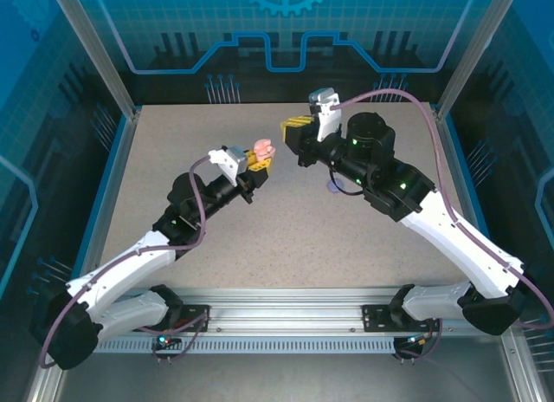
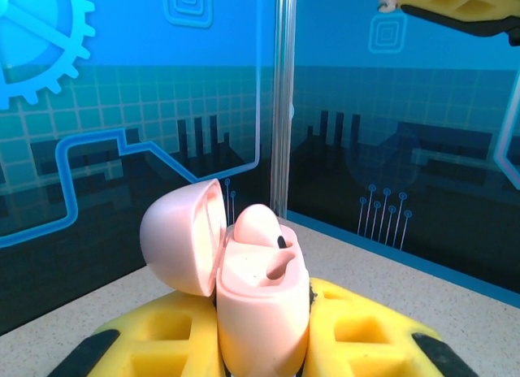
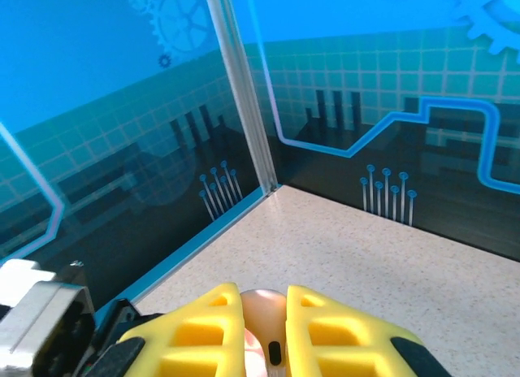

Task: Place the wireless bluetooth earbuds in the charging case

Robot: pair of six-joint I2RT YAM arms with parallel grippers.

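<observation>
A pale pink charging case (image 2: 256,308) stands upright between the yellow fingers of my left gripper (image 2: 262,344), which is shut on it. Its lid (image 2: 179,235) hangs open to the left. One pink earbud (image 2: 258,223) sits in the far slot, and the near slot is empty. From above, the case (image 1: 262,148) is held over the middle of the table by the left gripper (image 1: 255,165). My right gripper (image 3: 264,292) is shut on a second pale pink earbud (image 3: 262,314). This right gripper (image 1: 293,129) hovers just right of the case and apart from it.
The speckled tabletop (image 1: 286,237) is ringed by blue transparent walls with a metal corner post (image 3: 244,93). A small purple object (image 1: 334,187) lies on the table under the right arm. The right gripper's yellow finger (image 2: 455,3) shows high in the left wrist view.
</observation>
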